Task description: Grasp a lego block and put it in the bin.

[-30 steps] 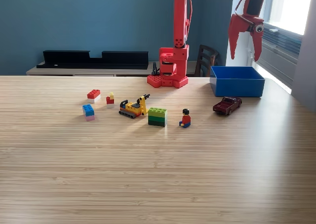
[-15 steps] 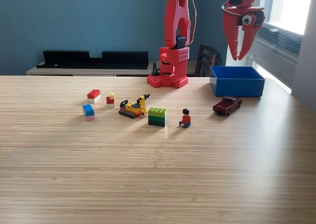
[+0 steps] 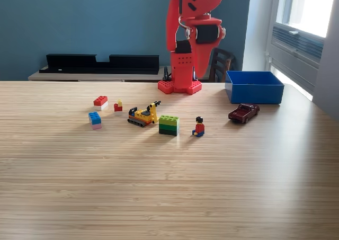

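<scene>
my arm (image 3: 192, 28) folded upright over its base, pincer pointing down, state can't tell; green block (image 3: 169, 125) on bench (image 3: 169, 187), bin (image 3: 254, 86) behind the toy car (image 3: 243, 113)

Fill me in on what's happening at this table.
A red robot arm stands at the far edge of the table, folded up high; its pincer points down, whether open or shut I can't tell, and it is handling nothing visible. Toy blocks lie untouched: a red-and-white one, a blue-and-pink one and a green one, beside a yellow digger, a small figure and a toy car. The blue bin shows nothing inside from here.
</scene>
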{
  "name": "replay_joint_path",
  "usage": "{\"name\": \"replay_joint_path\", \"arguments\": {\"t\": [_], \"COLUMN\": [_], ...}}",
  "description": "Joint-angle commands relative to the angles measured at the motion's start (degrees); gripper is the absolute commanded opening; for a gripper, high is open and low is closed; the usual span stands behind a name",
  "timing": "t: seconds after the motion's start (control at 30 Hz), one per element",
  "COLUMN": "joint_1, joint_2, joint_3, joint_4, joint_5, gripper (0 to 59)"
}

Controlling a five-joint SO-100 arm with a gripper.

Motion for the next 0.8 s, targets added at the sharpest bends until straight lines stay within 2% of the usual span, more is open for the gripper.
{"name": "replay_joint_path", "arguments": {"t": [0.03,0.8], "joint_1": [0.53,1.23], "joint_2": [4.92,4.92], "joint_3": [1.23,3.16], "joint_4": [-1.49,-4.57], "joint_5": [0.44,1.67], "gripper": [0.1,0.1]}}
